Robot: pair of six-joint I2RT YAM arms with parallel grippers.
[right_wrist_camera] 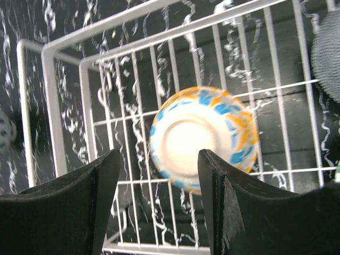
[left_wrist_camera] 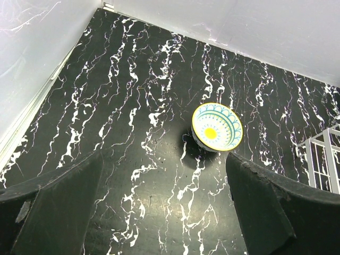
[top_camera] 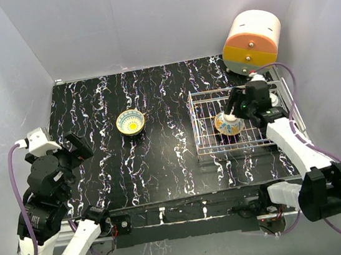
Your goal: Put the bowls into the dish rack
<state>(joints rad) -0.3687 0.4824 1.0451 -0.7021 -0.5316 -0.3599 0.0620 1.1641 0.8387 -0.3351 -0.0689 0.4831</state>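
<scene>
Black marbled desk [top_camera: 163, 166], pale walls all round. Rack [top_camera: 194, 124] at 3 o'clock, drawer unit [top_camera: 251, 41] at 1. Blue-orange bowl [right_wrist_camera: 202, 138] in rack, base facing right hand [right_wrist_camera: 159, 154]: fingers apart, released, just above it. Yellow bowl [top_camera: 131, 121] on desk, 1 o'clock of left hand [left_wrist_camera: 164, 159], also released, well apart.

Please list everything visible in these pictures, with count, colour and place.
table: one, black with white veins, under everything.
dish rack: one, silver wire, right side of table.
bowl on table: one, yellow and blue inside, upright, left of rack.
bowl in rack: one, blue and orange outside, base up.
speckled bowl: one, grey, partly seen beside rack wires.
drawer unit: one, cream, orange, yellow, behind rack.
left hand: one, black, open, empty, over table's left side.
right hand: one, black, open, above bowl in rack.
</scene>
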